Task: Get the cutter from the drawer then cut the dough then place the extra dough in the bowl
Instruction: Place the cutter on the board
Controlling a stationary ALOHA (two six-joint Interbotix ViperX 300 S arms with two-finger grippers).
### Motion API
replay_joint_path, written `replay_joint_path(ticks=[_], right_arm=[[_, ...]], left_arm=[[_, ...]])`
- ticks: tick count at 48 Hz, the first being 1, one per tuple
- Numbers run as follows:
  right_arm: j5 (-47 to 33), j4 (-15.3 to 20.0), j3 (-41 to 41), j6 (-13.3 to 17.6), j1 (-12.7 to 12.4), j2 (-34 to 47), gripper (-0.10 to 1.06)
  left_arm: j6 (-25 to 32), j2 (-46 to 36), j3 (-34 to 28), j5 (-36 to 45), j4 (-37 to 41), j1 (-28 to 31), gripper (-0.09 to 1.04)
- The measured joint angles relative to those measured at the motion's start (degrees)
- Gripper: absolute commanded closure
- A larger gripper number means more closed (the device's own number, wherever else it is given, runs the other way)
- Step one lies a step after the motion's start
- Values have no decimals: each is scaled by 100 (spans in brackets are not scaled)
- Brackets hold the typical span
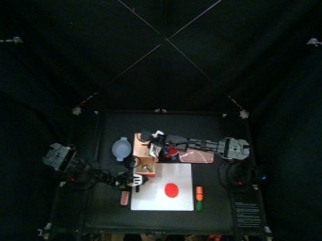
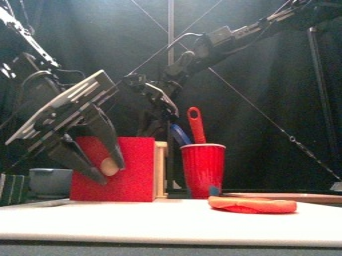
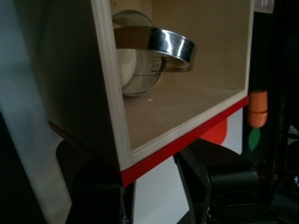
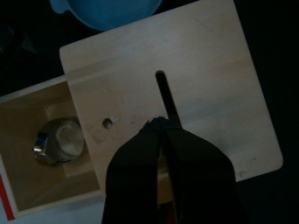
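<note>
The pale wooden box (image 1: 146, 152) stands behind the white cutting board (image 1: 153, 199), its drawer pulled out. Inside the drawer lies the round metal cutter (image 3: 156, 39), also visible in the right wrist view (image 4: 59, 142). My left gripper (image 3: 152, 159) is open, with one jaw on each side of the knob on the red drawer front (image 2: 131, 176). My right gripper (image 4: 160, 125) is shut, and its tip rests on the top of the box (image 4: 205, 79) beside the slot. A flat red dough (image 1: 172, 192) lies on the board. The blue-grey bowl (image 1: 120, 148) sits left of the box.
A red cup (image 2: 203, 170) holding a red and a blue toy knife stands just behind the board, close to the dough (image 2: 251, 204). The right arm stretches across the table behind the board. The bowl (image 4: 111, 10) lies just left of the box.
</note>
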Motion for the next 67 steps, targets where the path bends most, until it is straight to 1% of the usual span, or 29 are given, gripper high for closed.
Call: replay_joint_path(ticks=[11,20,25,34,38,43,48,54,59,61,64,67], right_arm=[[9,0,-26,0,9,9,94],[35,-18,-97,-9,35,18,94],[79,-44,-193,-53,79,26,94],[149,-44,-413,-62,185,35,94],[229,-26,-466,-97,229,18,93],[290,70,-448,-123,308,-211,91],[246,158,-237,-185,501,-492,80],[-97,185,105,-149,835,-580,57],[-536,176,272,-79,1107,-589,39],[-642,167,290,-53,1169,-589,33],[-694,176,299,-53,1257,-589,27],[-721,185,325,0,1266,-580,23]], left_arm=[[18,-88,9,18,105,0,17],[26,-624,158,123,343,-18,17],[9,-1011,422,272,563,-53,17],[70,-1591,861,360,677,-88,17],[70,-1898,1081,360,976,-97,17],[53,-2355,1371,308,1635,-88,18],[53,-2821,1688,229,2558,79,18],[44,-3270,2030,220,3762,545,18],[53,-3454,2145,220,4482,888,18],[53,-3507,2180,220,4729,1037,18],[44,-3586,2232,229,5010,1266,18],[44,-3639,2276,246,5194,1468,18]])
